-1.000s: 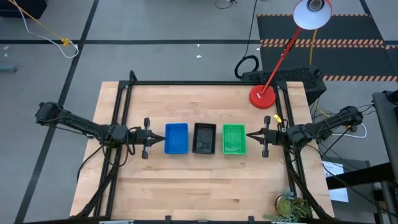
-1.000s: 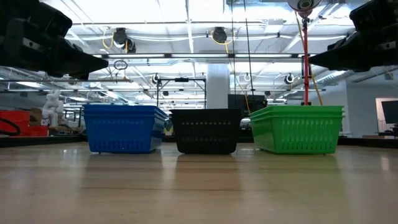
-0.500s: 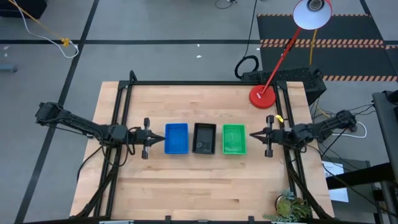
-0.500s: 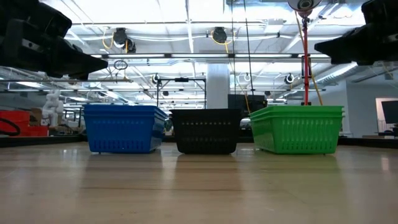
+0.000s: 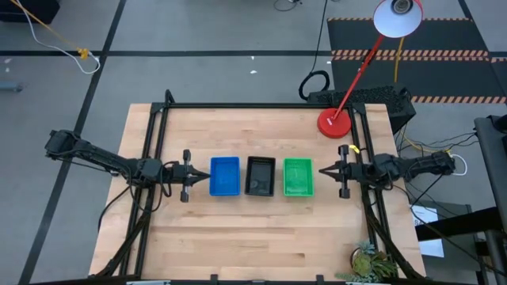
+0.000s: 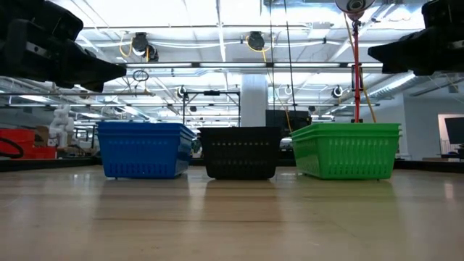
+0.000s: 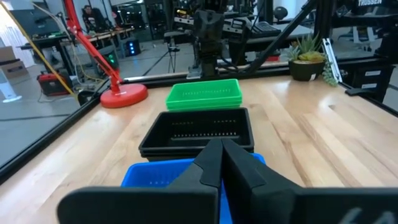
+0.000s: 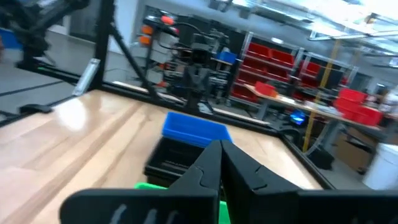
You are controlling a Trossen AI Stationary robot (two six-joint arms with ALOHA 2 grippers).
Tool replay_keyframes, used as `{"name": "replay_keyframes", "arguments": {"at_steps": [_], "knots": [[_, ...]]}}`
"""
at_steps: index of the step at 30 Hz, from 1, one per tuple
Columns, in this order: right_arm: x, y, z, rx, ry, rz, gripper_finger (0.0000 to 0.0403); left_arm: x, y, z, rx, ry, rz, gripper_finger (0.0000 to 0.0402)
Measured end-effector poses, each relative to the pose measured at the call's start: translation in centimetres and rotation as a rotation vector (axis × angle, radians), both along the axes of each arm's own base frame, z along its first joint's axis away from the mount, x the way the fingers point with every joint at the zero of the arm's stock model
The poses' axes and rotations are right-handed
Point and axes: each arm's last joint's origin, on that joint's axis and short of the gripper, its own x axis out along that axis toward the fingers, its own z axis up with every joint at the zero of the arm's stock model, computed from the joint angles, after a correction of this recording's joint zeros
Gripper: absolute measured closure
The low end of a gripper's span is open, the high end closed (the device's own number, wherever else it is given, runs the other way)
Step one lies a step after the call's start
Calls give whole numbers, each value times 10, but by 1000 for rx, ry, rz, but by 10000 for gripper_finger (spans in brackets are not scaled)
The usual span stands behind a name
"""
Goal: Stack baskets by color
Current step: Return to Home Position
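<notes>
Right tool point(image 8: 219, 149) closed; green basket point(image 8: 152, 185), black basket point(image 8: 171, 163), blue basket point(image 8: 196, 129) aligned.

Arms dark, slender, jointed. Black cables ran back from left gripper point(image 5: 199, 176) and right gripper point(image 5: 323, 171). Fingers point(image 7: 210, 163) matte black, wedge-shaped.

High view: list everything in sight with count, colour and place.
blue basket stack: one, blue, left end of the centre row
black basket stack: one, black, middle of the row
green basket stack: one, green, right end
lamp: one, red base, white head, far right corner
plant: one, green, near right edge
table: one, light wood, centre
left gripper: one, dark, shut, left of the blue stack
right gripper: one, dark, shut, right of the green stack
</notes>
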Motion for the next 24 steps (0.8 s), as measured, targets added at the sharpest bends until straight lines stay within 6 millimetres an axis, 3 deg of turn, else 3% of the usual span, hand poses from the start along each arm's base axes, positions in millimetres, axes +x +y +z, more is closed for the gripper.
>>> {"name": "replay_keyframes", "arguments": {"at_steps": [3, 9, 24], "knots": [[1, -3, 0, 2, 1, 44, 403, 0, 0, 0, 0, -1, 0, 390], [1, -11, -2, 29, 21, -29, 403, 0, 0, 0, -1, -1, 0, 396], [2, -12, -3, 48, 34, -4, 403, -4, 1, 6, 27, -48, -4, 397]]}}
